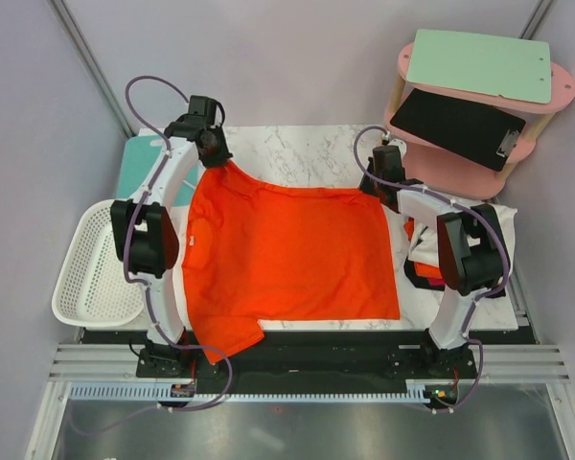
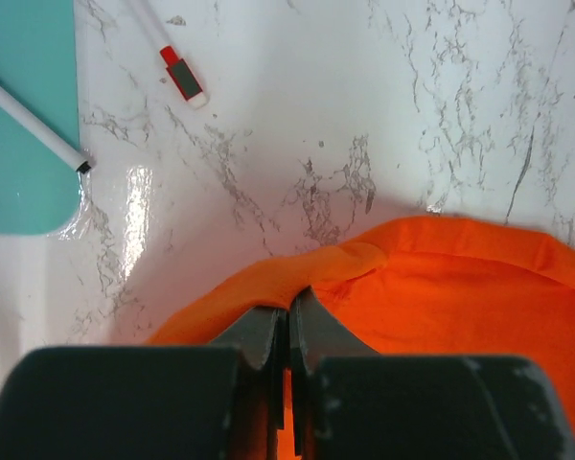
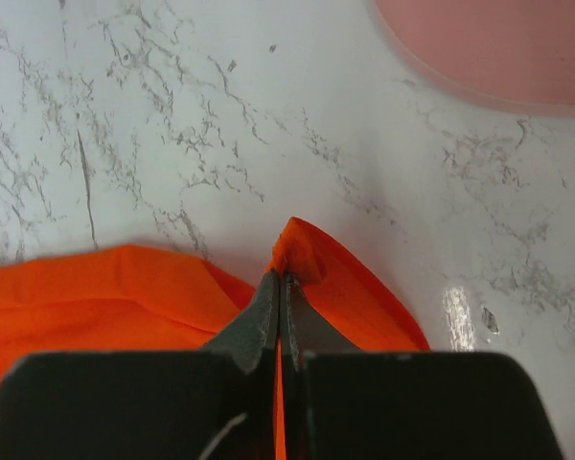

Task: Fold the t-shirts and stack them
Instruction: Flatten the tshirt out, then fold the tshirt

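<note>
Wrist cameras show the left gripper (image 2: pixel 289 309) and right gripper (image 3: pixel 281 280) each clenched on a far corner of the orange t-shirt (image 1: pixel 287 254), spread on the marble table (image 1: pixel 307 149) in the top view. A second t-shirt (image 1: pixel 424 272) is mostly hidden behind the right arm (image 1: pixel 465 254).

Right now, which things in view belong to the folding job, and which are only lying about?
Job: spread t-shirt; left gripper and right gripper, each shut on a far corner; mostly white cloth beside the right arm, probably another shirt.
Lying about: white basket; teal board; marker pens; pink shelf with clipboards.
</note>
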Motion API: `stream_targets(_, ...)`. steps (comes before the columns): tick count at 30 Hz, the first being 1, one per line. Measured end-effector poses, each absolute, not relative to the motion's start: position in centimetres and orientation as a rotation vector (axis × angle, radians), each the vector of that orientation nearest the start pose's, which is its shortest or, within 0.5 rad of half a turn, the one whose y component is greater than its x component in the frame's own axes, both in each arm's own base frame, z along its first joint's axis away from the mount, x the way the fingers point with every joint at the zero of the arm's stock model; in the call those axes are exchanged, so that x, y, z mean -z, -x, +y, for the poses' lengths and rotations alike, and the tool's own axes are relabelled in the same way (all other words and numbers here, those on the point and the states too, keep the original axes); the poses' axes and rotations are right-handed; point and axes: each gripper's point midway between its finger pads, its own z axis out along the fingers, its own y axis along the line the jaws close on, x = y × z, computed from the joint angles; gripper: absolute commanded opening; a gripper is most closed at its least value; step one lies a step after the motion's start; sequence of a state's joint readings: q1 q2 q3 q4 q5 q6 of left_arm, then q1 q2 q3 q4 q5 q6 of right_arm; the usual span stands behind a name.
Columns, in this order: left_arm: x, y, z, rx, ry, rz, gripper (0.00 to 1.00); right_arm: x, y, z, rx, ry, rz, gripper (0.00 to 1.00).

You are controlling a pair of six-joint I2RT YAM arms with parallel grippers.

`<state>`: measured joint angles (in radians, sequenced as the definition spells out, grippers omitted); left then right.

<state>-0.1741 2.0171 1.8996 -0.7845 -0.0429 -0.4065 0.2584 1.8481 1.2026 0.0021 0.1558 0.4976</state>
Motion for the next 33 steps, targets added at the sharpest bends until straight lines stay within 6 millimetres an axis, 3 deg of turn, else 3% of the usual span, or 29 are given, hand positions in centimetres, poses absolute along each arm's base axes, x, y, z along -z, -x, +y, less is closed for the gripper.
stream_targets(6,-16.6,-49.8,-9.4,0.215,0.311,2.459,0.02,-9.9,-50.0,11.3,-0.254,-0.371,2.138,0.00)
stream_targets(11,-16.2,-46.0,-8.7,0.206,0.335,2.498,0.02,-10.6,-49.8,10.6,-0.255,-0.387,2.127,0.00)
stream_targets(15,-16.5,-43.0,-8.1,0.205,0.365,2.508,0.02,-11.3,-48.5,10.2,-0.257,-0.388,2.126,0.00)
stream_targets(21,-17.5,-41.0,-7.1,0.223,0.406,2.487,0.02,-11.9,-47.3,10.1,-0.256,-0.379,2.145,0.00)
stream_targets(25,-16.9,-39.9,-6.6,0.261,0.430,2.509,0.02,-10.9,-45.6,9.8,-0.249,-0.374,2.189,0.00)
stream_targets(33,-13.5,-37.3,-6.1,0.327,0.483,2.622,0.02,-7.5,-41.7,9.4,-0.222,-0.361,2.320,0.00)
